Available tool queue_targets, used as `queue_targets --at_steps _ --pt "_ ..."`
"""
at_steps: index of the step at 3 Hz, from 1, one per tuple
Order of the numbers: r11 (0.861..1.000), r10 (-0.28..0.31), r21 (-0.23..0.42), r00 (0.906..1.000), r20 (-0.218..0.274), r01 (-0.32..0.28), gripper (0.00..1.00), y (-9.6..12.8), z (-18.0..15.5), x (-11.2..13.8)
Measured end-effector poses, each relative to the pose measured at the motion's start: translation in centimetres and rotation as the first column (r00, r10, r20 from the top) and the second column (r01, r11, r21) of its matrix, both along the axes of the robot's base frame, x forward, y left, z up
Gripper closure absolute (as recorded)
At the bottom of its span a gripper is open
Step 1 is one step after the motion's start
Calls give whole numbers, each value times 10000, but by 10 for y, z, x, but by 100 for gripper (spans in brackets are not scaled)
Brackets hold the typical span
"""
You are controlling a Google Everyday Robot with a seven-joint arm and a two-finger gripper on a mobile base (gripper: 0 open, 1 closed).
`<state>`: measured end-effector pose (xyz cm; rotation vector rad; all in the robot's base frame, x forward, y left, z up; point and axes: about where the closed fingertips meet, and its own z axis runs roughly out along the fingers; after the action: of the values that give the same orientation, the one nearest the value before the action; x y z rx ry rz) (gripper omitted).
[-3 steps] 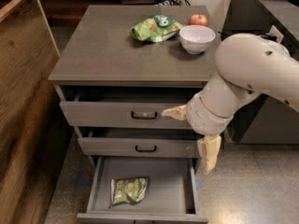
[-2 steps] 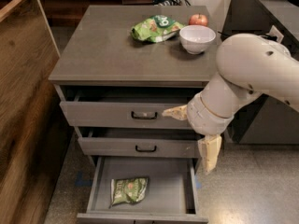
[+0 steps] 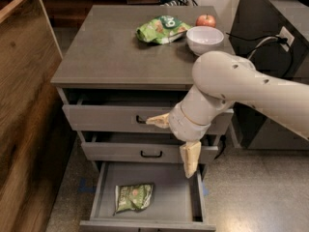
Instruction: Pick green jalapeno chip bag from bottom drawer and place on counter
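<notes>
Your single camera looks down from high in front of the cabinet [image 3: 106,117], fairly close; the gripper [image 3: 169,148] hangs mid-frame before it.

Bottom drawer [image 3: 145,224] front cropped, below pincer [image 3: 169,148]

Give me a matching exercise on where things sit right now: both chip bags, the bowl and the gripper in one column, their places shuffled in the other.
Things
1. small crinkled olive-green foil chip bag
2. larger bright light-green bag
3. round white bowl
4. gripper

Places
A. on the grey counter, just in front of the red apple
B. in front of the two shallower drawers, jaws open, holding nothing
C. lying inside the open grey bottom drawer
D. on the counter, left of the bowl

Pairs: 1-C, 2-D, 3-A, 4-B
</notes>
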<state>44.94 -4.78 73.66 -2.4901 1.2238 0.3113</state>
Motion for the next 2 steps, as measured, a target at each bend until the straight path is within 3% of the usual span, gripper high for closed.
queue_targets --at_steps 1,2 --pt "9939 837 702 9963 169 -847 0 50 -45 16" --pt "9772 1896 892 9809 438 -1928 0 110 -86 18"
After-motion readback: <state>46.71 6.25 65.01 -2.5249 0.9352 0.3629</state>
